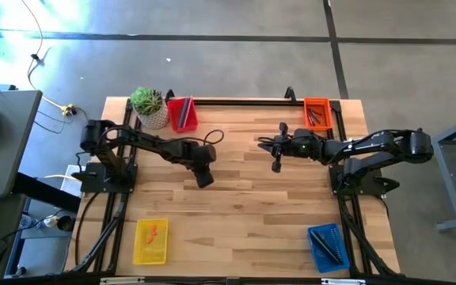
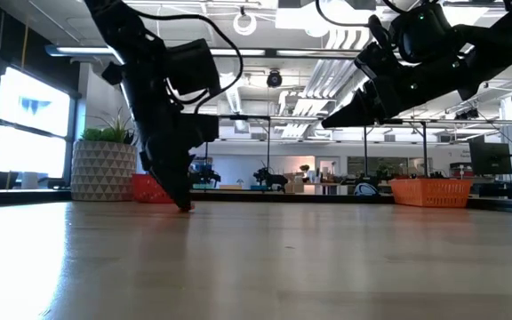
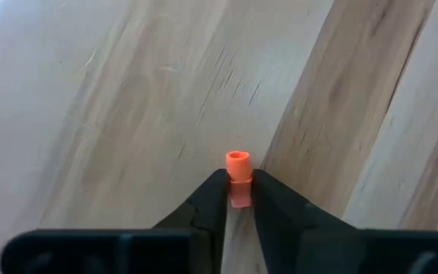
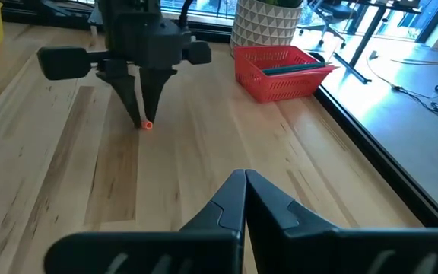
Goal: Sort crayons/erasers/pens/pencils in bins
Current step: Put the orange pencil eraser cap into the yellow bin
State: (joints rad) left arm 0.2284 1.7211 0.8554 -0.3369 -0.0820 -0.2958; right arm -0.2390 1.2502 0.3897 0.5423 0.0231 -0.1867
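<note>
A short orange crayon [image 3: 238, 163] sticks out between the tips of my left gripper [image 3: 239, 180], which is shut on it near the middle of the wooden table [image 1: 244, 206]. In the right wrist view the crayon sits right at the table surface. My right gripper [image 4: 245, 179] hangs shut and holds nothing, right of centre and above the table. Four bins stand at the corners: red [image 1: 183, 113], orange [image 1: 317, 112], yellow [image 1: 150, 241], blue [image 1: 326, 247]. My left gripper pinches the crayon's sides [image 3: 239, 183] between its two fingertips, and the crayon's one end [image 3: 238, 158] pokes out between them. The fingers come steeply from above, pointing down. The crayon lies roughly flat, across the fingers; whether it rests on the table I cannot tell.
A white pot with a green plant [image 1: 150, 107] stands beside the red bin at the far left. The yellow bin holds an orange piece [image 1: 152, 231]; the red, orange and blue bins hold long thin sticks. Bare wood lies between the bins.
</note>
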